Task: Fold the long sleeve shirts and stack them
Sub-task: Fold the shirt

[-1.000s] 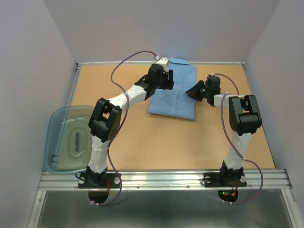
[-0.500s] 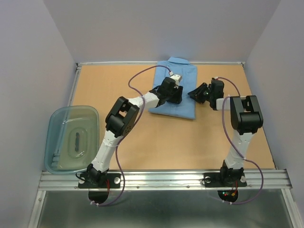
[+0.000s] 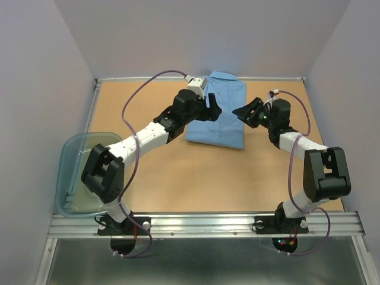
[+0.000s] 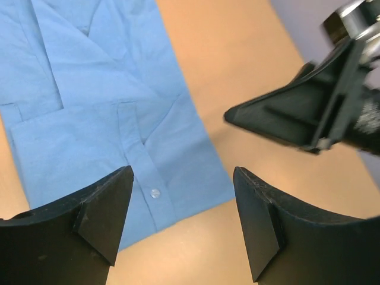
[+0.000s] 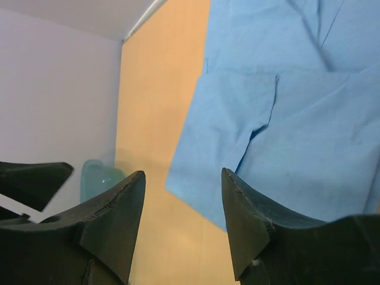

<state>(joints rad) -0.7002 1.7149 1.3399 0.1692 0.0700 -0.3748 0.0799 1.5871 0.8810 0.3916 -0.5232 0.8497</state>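
While both arms reached over the far half of the worktop point(image 3: 178, 172), the light blue shirt point(image 3: 222, 130) lay folded flat against the far edge, a little right of the middle, with its collar toward that edge. The left claw point(image 3: 212, 109) hovered above the shirt's left part with its jaws spread wide, pinching nothing. Its wrist view looked down on a button point(image 4: 155, 193) near the middle of the shirt's near edge. The right claw point(image 3: 242, 113), also spread and empty, hung just beside the shirt's right edge, over bare worktop. A clear bluish tub point(image 3: 74, 172) sat at the near left corner.
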